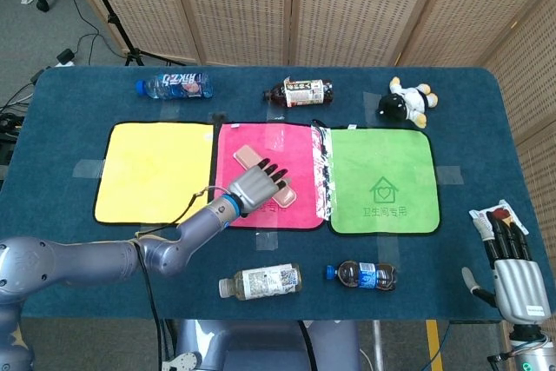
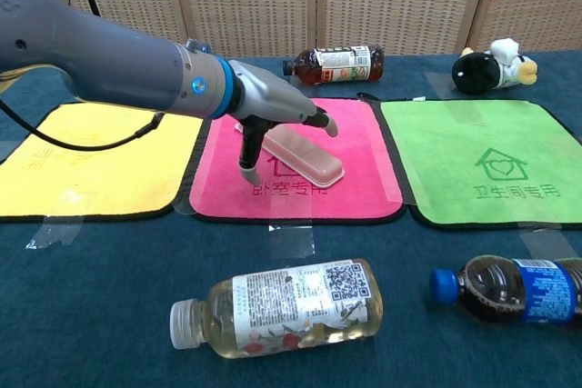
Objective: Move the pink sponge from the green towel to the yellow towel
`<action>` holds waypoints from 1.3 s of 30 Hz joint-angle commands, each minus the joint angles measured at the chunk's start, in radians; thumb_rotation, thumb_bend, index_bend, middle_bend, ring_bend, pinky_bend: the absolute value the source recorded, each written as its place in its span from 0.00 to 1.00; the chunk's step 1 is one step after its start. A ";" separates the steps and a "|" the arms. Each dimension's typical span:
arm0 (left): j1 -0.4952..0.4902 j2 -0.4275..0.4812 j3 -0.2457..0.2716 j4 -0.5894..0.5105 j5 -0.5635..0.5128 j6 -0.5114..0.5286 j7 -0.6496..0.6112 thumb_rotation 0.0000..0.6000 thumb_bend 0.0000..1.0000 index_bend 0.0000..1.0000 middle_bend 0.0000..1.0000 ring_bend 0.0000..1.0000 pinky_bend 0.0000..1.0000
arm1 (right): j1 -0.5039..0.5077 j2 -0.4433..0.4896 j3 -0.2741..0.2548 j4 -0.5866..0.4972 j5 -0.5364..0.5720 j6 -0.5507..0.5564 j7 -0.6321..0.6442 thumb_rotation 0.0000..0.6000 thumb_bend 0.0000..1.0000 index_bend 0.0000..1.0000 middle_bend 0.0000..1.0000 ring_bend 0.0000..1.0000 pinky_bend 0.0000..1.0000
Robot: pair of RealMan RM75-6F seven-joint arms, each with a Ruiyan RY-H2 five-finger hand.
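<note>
Head view: pink sponge (image 1: 247,156) sat on the pink towel (image 1: 300,149), the middle one, not on the green towel (image 1: 382,180) the task names. Its long axis ran diagonally, far-left to near-right. The left hand (image 1: 256,187) was right above its middle, covering most of it, with only the two ends showing. Fingers were stretched along and across the bar, not wrapped, nothing held. The yellow towel (image 1: 152,171) lay directly left of the pink one, edges touching, so my read is a short carry leftward once a grip is made. The right hand (image 1: 512,275) was at the near right table edge, fingers straight and apart, empty, well away from the sponge. The left was clearly the nearer hand. Chest view: the left hand (image 2: 277,115) hovered over the sponge (image 2: 309,156), fingers reaching over its far side, thumb hanging down on the near-left side onto the pink towel (image 2: 364,134). The sponge lay between thumb and fingers, directly under the palm. I can't tell whether the palm touched it. Closing across the short axis looks like the sensible grasp. The right hand didn't show here. Count: one sponge, three towels (yellow, pink, green), four bottles (image 1: 174,86) lying on their sides, two behind the towels and two in front, one plush cow (image 1: 407,102), one snack packet (image 1: 498,215) near the right hand.
</note>
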 commanded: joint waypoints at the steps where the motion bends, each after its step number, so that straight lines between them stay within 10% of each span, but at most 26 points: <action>1: -0.036 -0.023 0.022 0.027 -0.016 -0.012 -0.020 1.00 0.63 0.00 0.00 0.00 0.02 | 0.000 -0.002 0.004 0.007 0.003 -0.004 0.012 1.00 0.36 0.07 0.00 0.00 0.00; 12: -0.102 -0.066 0.068 0.109 -0.013 -0.021 -0.085 1.00 0.96 0.00 0.00 0.00 0.02 | 0.001 -0.009 0.012 0.018 0.006 -0.019 0.025 1.00 0.36 0.07 0.00 0.00 0.00; 39: -0.134 -0.018 0.238 0.053 0.011 0.007 -0.176 1.00 0.96 0.00 0.00 0.00 0.02 | -0.002 -0.019 0.014 0.018 -0.002 -0.033 0.013 1.00 0.36 0.07 0.00 0.00 0.00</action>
